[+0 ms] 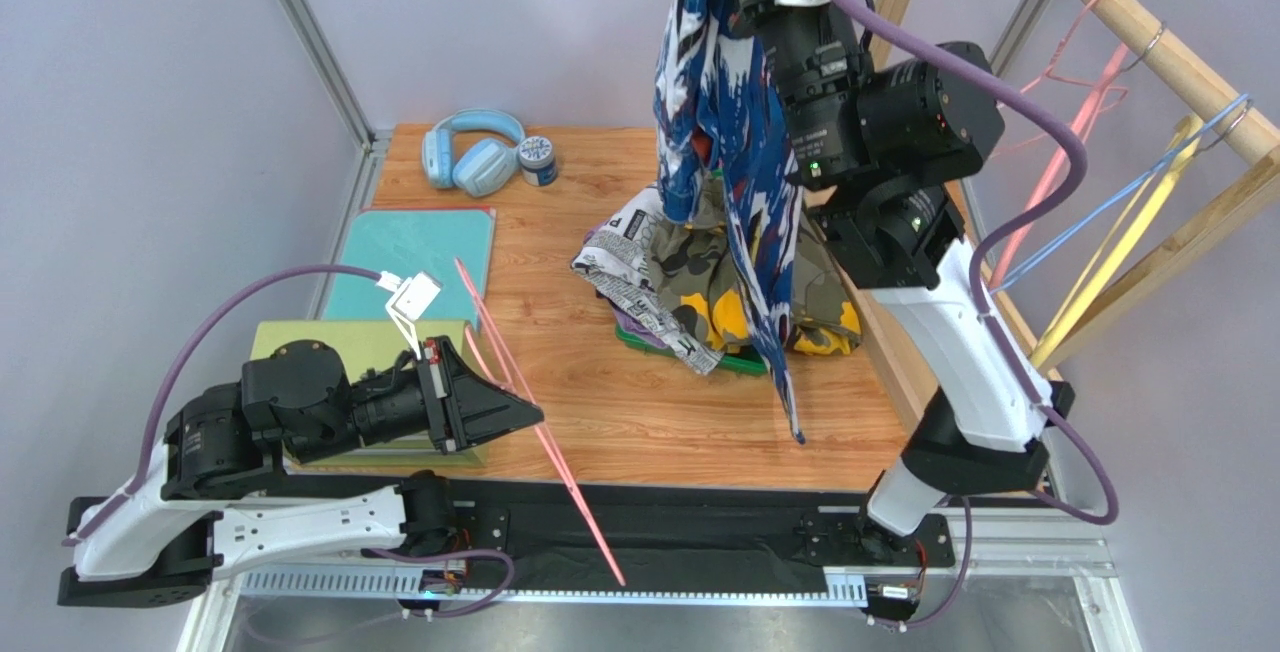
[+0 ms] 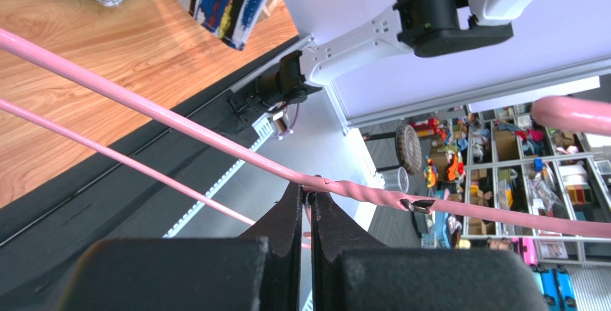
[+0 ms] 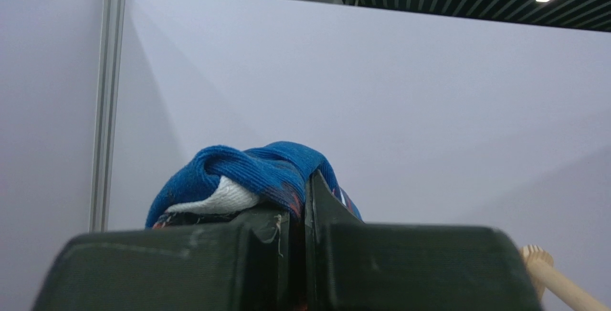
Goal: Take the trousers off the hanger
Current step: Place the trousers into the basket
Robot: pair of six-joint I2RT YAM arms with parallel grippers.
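Pinching the pink hanger (image 2: 179, 119) low, the left claw (image 2: 307, 195) anchors it; the right claw (image 3: 306, 186) grips the printed trousers (image 1: 739, 157) high so they hang clear.

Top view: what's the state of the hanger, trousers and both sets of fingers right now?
Left fingers: shut on pink hanger.
Right fingers: shut on print trousers.
Pink hanger: bare, no trousers on it.
Print trousers: lifted, dangling free of hanger.
Trousers pile: heaped on table.
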